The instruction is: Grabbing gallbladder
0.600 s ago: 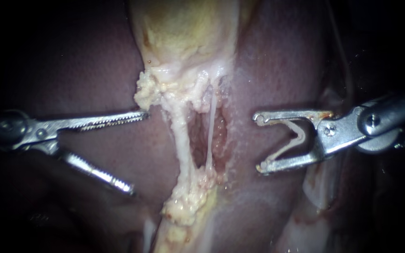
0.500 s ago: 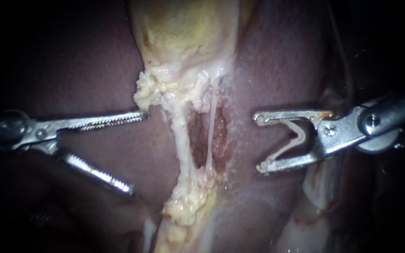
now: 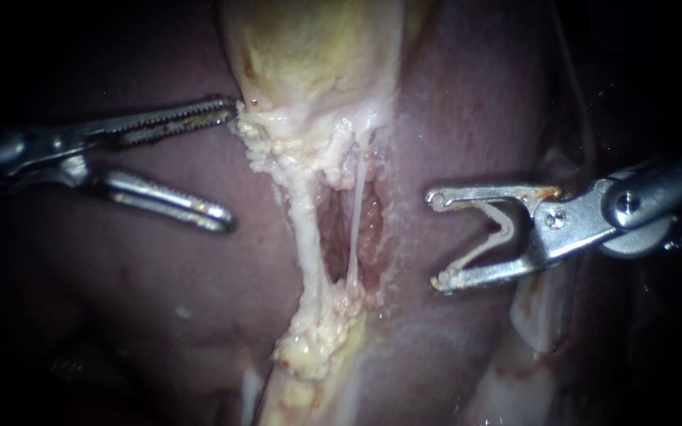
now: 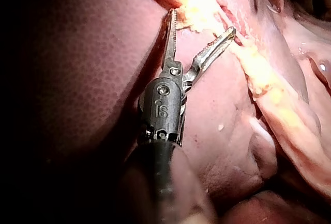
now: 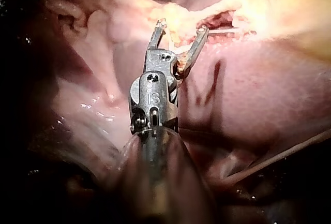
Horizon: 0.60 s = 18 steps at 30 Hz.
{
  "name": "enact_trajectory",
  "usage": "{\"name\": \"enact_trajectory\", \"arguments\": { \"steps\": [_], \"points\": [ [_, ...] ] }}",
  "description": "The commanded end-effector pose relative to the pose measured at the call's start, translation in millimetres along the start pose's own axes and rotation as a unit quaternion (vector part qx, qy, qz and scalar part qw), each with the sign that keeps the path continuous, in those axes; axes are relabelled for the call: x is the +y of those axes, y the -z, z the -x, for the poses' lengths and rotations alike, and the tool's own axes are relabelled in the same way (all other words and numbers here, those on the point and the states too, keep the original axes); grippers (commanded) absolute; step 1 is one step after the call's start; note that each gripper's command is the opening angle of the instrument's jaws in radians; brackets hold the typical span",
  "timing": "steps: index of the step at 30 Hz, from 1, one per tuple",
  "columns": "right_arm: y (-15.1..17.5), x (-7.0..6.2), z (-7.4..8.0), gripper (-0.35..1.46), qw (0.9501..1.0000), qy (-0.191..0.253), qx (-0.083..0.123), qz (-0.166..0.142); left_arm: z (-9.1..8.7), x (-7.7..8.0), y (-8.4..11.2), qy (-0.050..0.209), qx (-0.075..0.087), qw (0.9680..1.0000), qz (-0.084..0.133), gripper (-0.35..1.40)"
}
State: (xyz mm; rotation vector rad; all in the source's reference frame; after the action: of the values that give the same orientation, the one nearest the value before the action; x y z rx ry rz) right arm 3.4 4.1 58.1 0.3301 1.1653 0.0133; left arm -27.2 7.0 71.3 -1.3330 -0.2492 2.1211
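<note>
The pale yellow gallbladder [image 3: 317, 55] hangs down the middle of the endoscope view, narrowing into frayed whitish tissue and two thin tubes [image 3: 303, 229] over a raw pit. My left instrument [image 3: 230, 162] comes in from the left with its toothed jaws open; the upper jaw's tip touches the gallbladder's left edge, the lower jaw lies over the liver. In the left wrist view the left instrument [image 4: 201, 22] has the yellow tissue just ahead of its jaws. My right instrument [image 3: 436, 241] stands right of the tubes, jaws wide open and holding an open V-shaped white clip. The right wrist view shows the right instrument [image 5: 181, 26] open too.
Dark reddish-purple liver [image 3: 159, 300] surrounds the gallbladder on both sides. A lump of yellowish fatty tissue [image 3: 313, 343] sits below the tubes. Pale membrane [image 3: 534, 315] lies under my right instrument's shaft.
My left instrument has risen from level with the tubes to the gallbladder's lower left edge, and its jaws have narrowed. The right instrument has stayed still.
</note>
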Motion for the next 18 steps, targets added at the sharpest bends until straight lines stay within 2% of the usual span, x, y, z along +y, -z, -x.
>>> {"name": "enact_trajectory", "arguments": {
  "steps": [1,6,9,10,13,16,18],
  "points": [
    [0.0,0.0,0.0,0.50,1.0000,0.000,0.000,0.000,0.0,-0.2,-0.2,0.001,0.002,1.0000,-0.002,0.78],
    [-0.1,0.1,0.1,0.50,1.0000,0.000,0.000,0.000,-1.0,-0.6,-1.6,0.007,0.002,0.9999,-0.015,0.73],
    [-0.1,0.1,0.1,0.50,1.0000,0.000,0.000,0.000,-1.4,-0.4,-2.6,0.009,0.002,0.9999,-0.010,0.64],
    [-0.1,0.1,0.1,0.50,1.0000,0.000,0.000,0.000,-1.4,-0.3,-2.7,0.009,0.003,0.9999,-0.008,0.57],
    [-0.1,0.1,0.1,0.50,1.0000,0.000,0.000,0.000,-1.1,0.2,-2.7,0.008,0.003,1.0000,-0.003,0.20],
    [-0.1,0.0,0.1,0.50,1.0000,0.000,0.000,0.000,-0.8,0.5,-2.3,0.022,0.004,0.9997,-0.004,-0.17],
    [-0.1,0.0,0.1,0.50,1.0000,0.000,0.000,0.000,-0.7,0.7,-2.1,0.033,0.004,0.9994,-0.004,-0.33]
  ]
}}
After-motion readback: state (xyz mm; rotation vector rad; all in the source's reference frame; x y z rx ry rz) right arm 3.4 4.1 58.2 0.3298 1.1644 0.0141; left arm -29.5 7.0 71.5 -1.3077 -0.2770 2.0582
